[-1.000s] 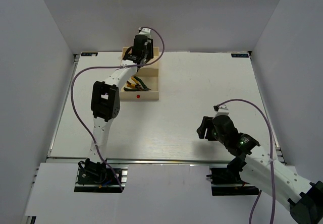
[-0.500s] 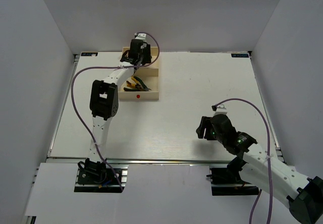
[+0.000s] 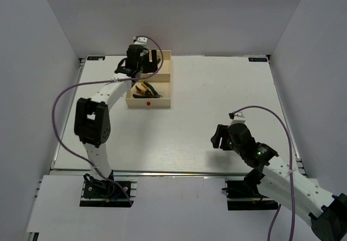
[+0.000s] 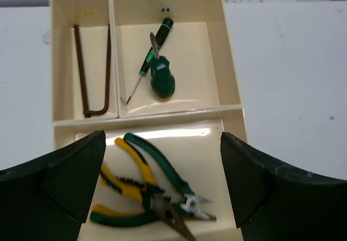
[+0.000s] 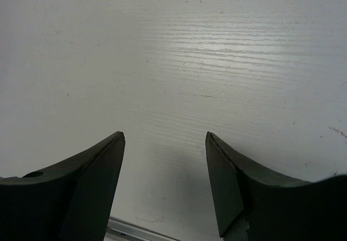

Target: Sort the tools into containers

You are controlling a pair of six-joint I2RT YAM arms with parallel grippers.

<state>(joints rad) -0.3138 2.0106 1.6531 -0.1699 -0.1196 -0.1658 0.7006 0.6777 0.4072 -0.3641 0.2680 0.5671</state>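
Left wrist view: left gripper (image 4: 162, 143) spread wide, nothing between the fingers, poised above the tray (image 4: 230, 62) and looking down into it.

Contents:
- Narrow far compartment: hex keys (image 4: 108, 67).
- Compartment beside it: thin screwdriver (image 4: 146, 62), with the stubby screwdriver (image 4: 161, 78) touching it.
- Large near compartment: yellow-handled pliers (image 4: 138, 165) and green-handled pliers (image 4: 162, 167), lying crossed.

Change over the last second, top view:
- The left arm's elbow has swung out toward the left wall.
- Its wrist has slid slightly left, still above the tray's far end.
- The right arm has barely shifted.
- No tool has moved in the tray.

Right gripper (image 5: 164, 138) part open and empty, low over bare surface (image 3: 217, 100) near the front edge.

Reading: no tool shows loose anywhere on the surface, so the sort looks finished. The left arm's swing looks like a pull-away after a release.

Room:
- The tray sits far-left, its back wall near the rear edge of the surface and the enclosure wall just beyond, so there is little clearance behind.
- The left elbow now stands nearer the side wall.
- A broad open stretch lies right of the tray, and another between tray and right arm, well apart.
- The red dot (image 3: 148, 103) on the near rim is unobstructed.
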